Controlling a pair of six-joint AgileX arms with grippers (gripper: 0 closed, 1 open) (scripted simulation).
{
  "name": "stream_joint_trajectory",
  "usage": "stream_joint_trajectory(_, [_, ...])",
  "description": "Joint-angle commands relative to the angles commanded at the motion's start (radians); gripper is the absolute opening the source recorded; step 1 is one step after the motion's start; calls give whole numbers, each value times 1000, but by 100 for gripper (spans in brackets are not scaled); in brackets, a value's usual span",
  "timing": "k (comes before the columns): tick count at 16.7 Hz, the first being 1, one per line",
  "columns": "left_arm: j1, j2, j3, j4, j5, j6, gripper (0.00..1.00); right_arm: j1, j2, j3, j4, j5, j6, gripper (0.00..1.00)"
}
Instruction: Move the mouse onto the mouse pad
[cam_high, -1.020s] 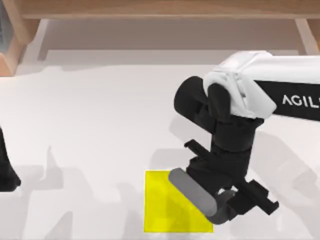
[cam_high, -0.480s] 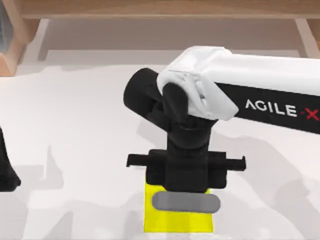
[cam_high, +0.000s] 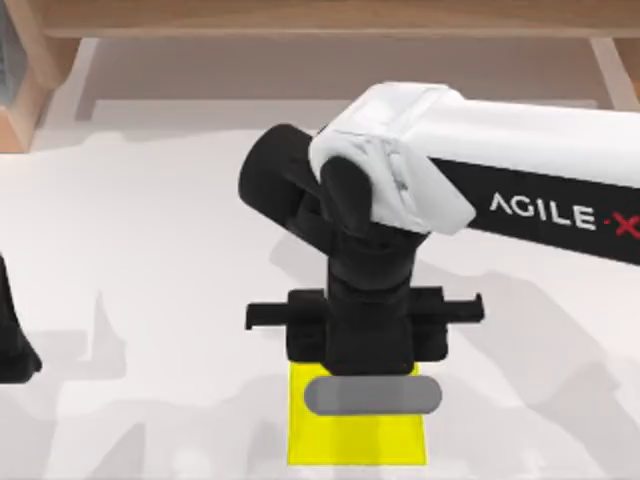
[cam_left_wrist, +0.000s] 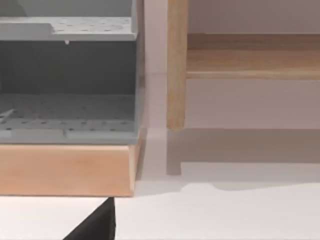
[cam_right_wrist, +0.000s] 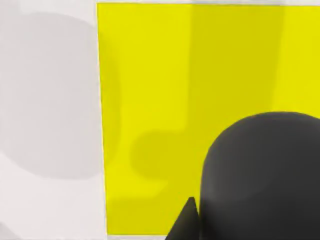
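1. Right tool (cam_high: 368, 375) holds the mouse (cam_high: 372, 395) over the mouse pad (cam_high: 355, 442), crosswise.
2. Placing step: next, lower and release it squarely.
3. Left arm (cam_high: 12, 340) parked at the desk's left edge.

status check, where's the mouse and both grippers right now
Right gripper over the mouse pad, gripping the mouse. Left arm parked at table's left edge. Nothing blocking.

The yellow mouse pad (cam_right_wrist: 165, 90) lies flat on the pale worktop (cam_right_wrist: 47, 125). A dark rounded end of the mouse (cam_right_wrist: 260, 175) hangs above it, casting a soft shadow.
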Motion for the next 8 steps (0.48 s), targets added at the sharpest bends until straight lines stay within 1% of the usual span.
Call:
stream_joint_trajectory(4, [0,0,0,0,0,0,100,-4,5,-14,4,-17,6,0])
stream_joint_trajectory(8, [0,0,0,0,0,0,100,-5,21,-54,13,-62,11,0])
